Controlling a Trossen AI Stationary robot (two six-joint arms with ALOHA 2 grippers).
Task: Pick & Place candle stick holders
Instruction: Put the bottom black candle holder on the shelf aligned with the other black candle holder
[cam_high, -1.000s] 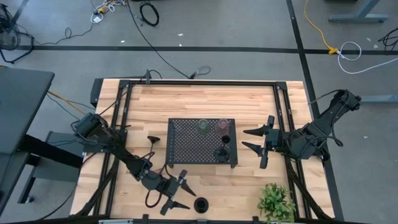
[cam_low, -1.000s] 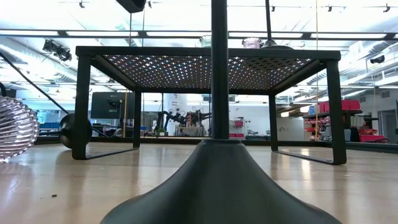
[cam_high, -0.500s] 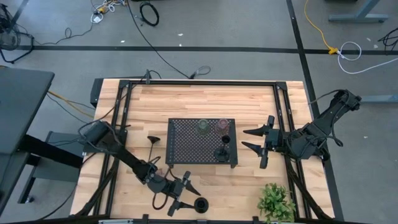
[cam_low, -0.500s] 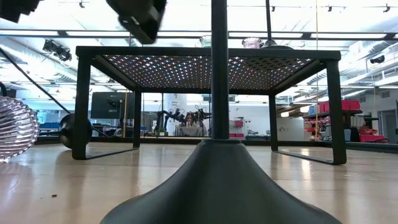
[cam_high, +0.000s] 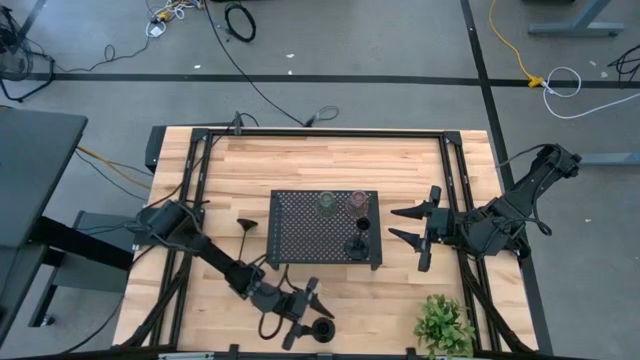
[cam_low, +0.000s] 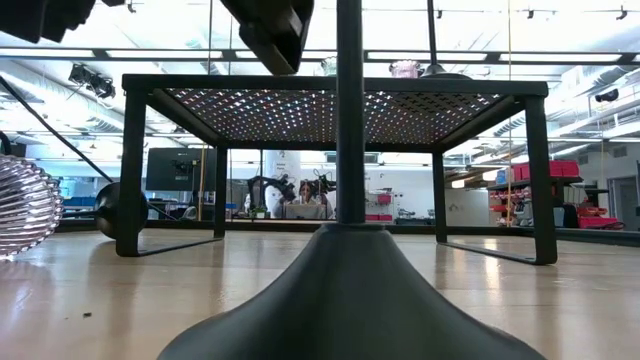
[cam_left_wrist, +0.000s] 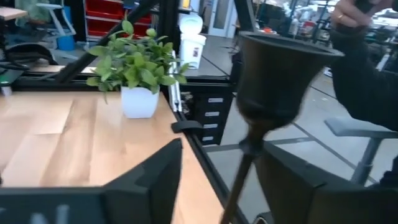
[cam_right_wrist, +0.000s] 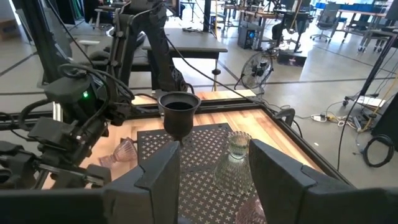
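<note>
A black candle stick holder stands on the wooden table, near its front edge and in front of the black perforated tray. It has a round flared base, a thin upright stem and a small cup on top.

The left gripper is just beside this holder, its two fingers spread wide; in the left wrist view the holder's stem and cup stand between the open fingers, and contact cannot be made out.

On the tray stand a pale green glass holder, a pinkish glass holder and one more black holder. Another black holder lies on the table left of the tray, and a ribbed pinkish glass holder lies on its side nearby.

A small green plant sits right of the front holder. The right gripper waits open, right of the tray.
</note>
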